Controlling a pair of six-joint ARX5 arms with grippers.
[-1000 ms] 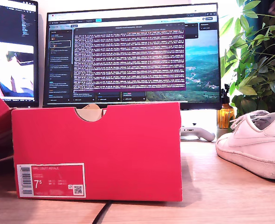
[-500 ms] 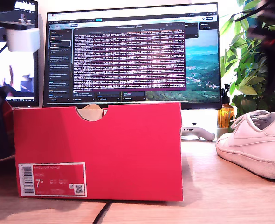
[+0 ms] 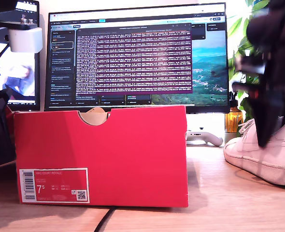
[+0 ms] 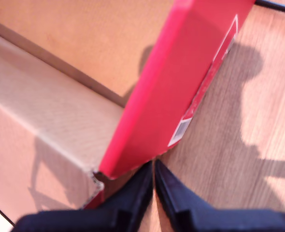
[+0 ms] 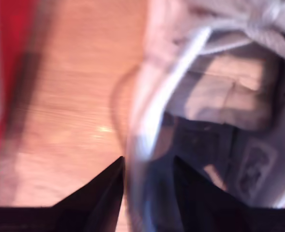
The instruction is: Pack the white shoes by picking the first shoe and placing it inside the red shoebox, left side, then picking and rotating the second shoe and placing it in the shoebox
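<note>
A pale wooden counter [image 3: 229, 203] runs in front of two lit monitors, with a leafy green plant [image 3: 258, 53] at the far right of the exterior view. The large bright red cardboard shoebox [image 3: 101, 157] stands near the camera, its white barcode label facing out. In the first wrist view its brown interior [image 4: 50, 111] looks bare, so nothing seems packed yet and both placements appear to remain. Only one white leather low-top sneaker [image 3: 258, 157] is visible, resting on the counter at the exterior view's right, well apart from the box. The robot's second gripper [image 5: 147, 166] hangs over that shoe, its fingers spread astride the heel collar, one inside and one outside, not yet clamped. The first gripper [image 4: 153, 181] sits just over the box's corner, its fingers pressed together on nothing.
</note>
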